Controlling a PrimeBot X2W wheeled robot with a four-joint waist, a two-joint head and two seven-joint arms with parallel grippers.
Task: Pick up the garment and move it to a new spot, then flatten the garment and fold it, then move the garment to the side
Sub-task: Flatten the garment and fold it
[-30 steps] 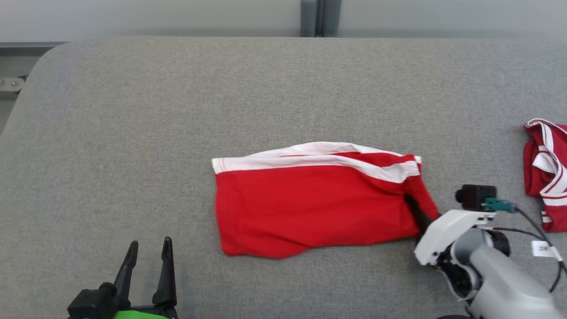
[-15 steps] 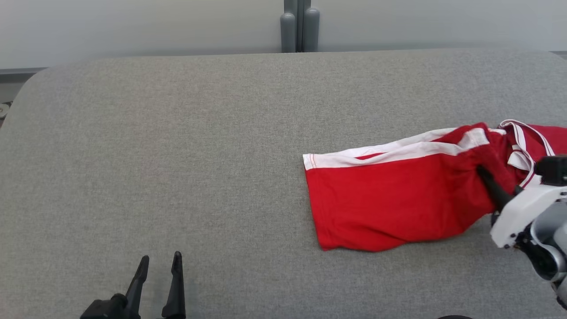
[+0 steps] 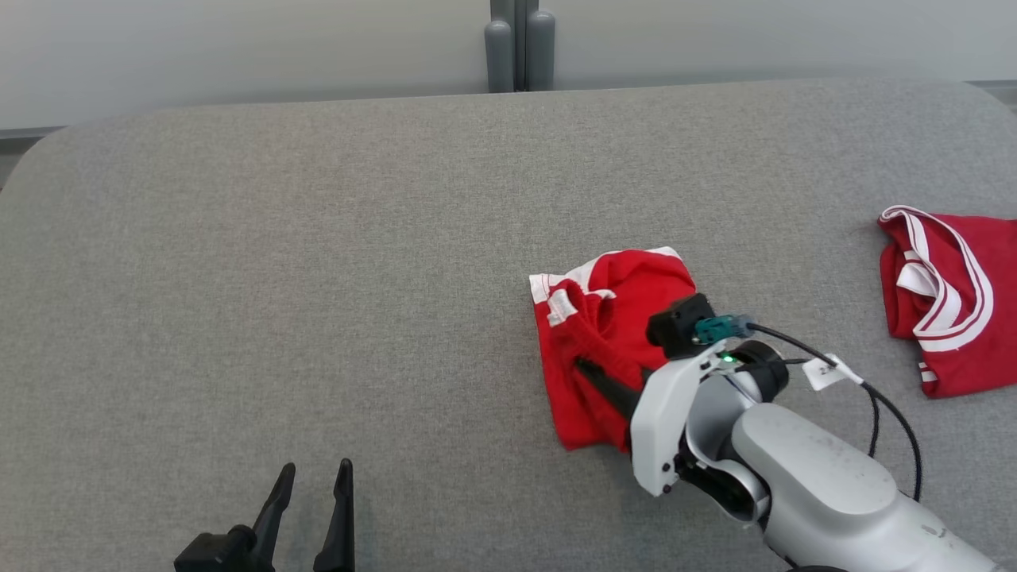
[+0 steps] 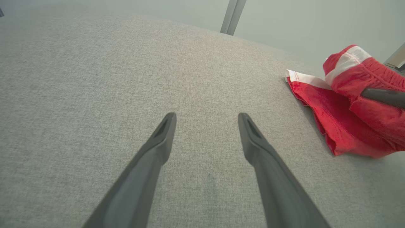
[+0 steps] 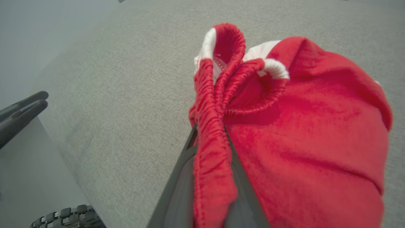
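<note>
Head view: the red garment (image 3: 592, 334) lies on the grey worktop (image 3: 318, 278), a bit to the right of the middle. It is doubled over on itself. Its long side now runs from the robot's near side to the far side.

The right gripper (image 3: 588, 369) is the one that has it. Its jaws are pinched tight on the stretchy waistband, and the right wrist view shows the bunched red edge squeezed between the two dark fingers (image 5: 177, 190). In the left wrist view the held part is lifted up a little, over the lower layer that lies flat on the worktop.

The left gripper (image 3: 316, 467) is low on the left, well apart from the garment. Its jaws are wide and hold nothing. The garment lies to its right, so the right arm is much nearer.

I think this is the fold step. The top layer looks humped up, not flat, so the next thing is likely to lay the held edge down neatly on the layer below. If the edge drops crooked, the fold will be messy.

Another red and white garment (image 3: 945, 302) sits far off on the right side, well apart from this one.
</note>
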